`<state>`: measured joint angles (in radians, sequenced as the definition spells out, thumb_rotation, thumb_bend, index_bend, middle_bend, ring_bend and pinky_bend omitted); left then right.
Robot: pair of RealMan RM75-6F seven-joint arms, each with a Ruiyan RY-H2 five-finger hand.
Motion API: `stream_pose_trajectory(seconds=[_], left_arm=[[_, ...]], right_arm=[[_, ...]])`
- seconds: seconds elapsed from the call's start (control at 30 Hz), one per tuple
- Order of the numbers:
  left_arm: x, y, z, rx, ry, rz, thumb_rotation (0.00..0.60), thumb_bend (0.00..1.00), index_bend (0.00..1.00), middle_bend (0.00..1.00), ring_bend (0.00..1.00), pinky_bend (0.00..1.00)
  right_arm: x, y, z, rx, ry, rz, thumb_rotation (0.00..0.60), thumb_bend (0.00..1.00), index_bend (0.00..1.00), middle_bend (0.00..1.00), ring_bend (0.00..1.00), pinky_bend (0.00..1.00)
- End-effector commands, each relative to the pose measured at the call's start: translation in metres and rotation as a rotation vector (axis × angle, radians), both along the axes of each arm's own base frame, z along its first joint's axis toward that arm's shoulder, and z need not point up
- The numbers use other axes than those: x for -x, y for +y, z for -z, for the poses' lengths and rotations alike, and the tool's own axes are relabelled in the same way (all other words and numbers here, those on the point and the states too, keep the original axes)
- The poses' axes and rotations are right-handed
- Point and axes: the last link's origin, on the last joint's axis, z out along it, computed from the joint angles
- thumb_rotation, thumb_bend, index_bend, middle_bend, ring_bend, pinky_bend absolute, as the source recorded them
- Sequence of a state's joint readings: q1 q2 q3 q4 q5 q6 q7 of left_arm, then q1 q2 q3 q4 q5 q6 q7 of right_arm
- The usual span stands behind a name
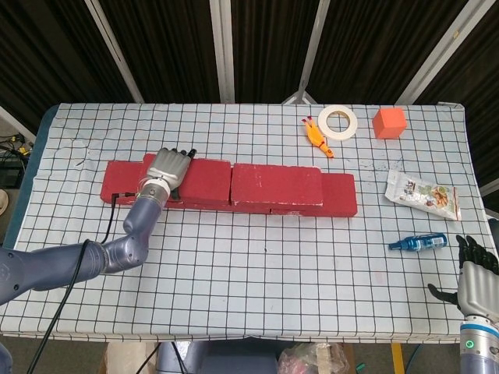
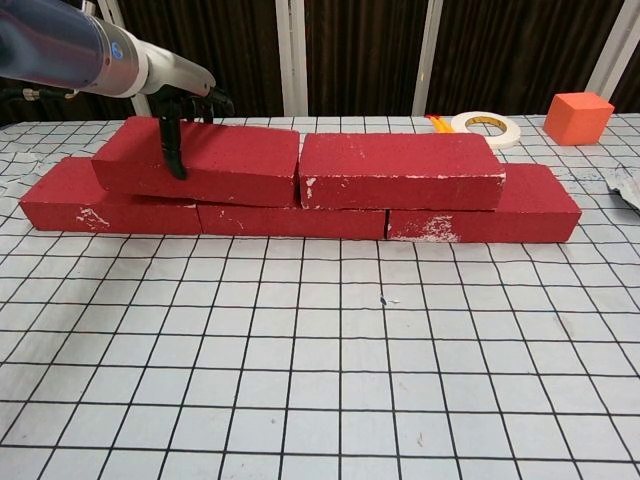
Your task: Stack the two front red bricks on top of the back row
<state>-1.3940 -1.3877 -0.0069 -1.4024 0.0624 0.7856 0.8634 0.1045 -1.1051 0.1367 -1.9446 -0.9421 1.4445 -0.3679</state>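
Note:
A back row of red bricks [image 2: 290,222] lies end to end across the table. Two more red bricks lie on top of it. My left hand [image 1: 166,170] grips the left top brick [image 2: 230,160], with the thumb [image 2: 172,150] down its front face and the other fingers over its back edge. This brick sits slightly askew and nearly touches the right top brick [image 2: 400,170], which lies flat and free. My right hand [image 1: 475,276] hovers at the table's near right edge, fingers spread and holding nothing; it shows only in the head view.
At the back right are a tape roll [image 1: 337,122], an orange cube [image 1: 389,122] and a yellow toy chicken [image 1: 316,138]. A snack packet [image 1: 422,195] and a small blue bottle [image 1: 418,242] lie on the right. A black cable [image 1: 109,214] runs along my left arm.

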Motion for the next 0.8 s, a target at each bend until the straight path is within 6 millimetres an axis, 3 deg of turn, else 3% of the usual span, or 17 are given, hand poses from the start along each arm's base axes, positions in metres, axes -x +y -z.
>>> stream_pose_trajectory(seconds=[0.03, 0.8], left_arm=[[-0.0002, -0.0001, 0.0005, -0.001, 0.0, -0.001, 0.6, 0.0, 0.08, 0.2, 0.18, 0.14], [0.0027, 0.0008, 0.0042, -0.01, 0.021, -0.006, 0.6, 0.0, 0.08, 0.19, 0.15, 0.13]], right_arm=[[0.0, -0.0001, 0.0002, -0.001, 0.0, 0.001, 0.6, 0.18, 0.05, 0.0, 0.0, 0.0], [-0.0004, -0.0003, 0.0011, -0.002, 0.005, 0.004, 0.6, 0.18, 0.05, 0.0, 0.0, 0.0]])
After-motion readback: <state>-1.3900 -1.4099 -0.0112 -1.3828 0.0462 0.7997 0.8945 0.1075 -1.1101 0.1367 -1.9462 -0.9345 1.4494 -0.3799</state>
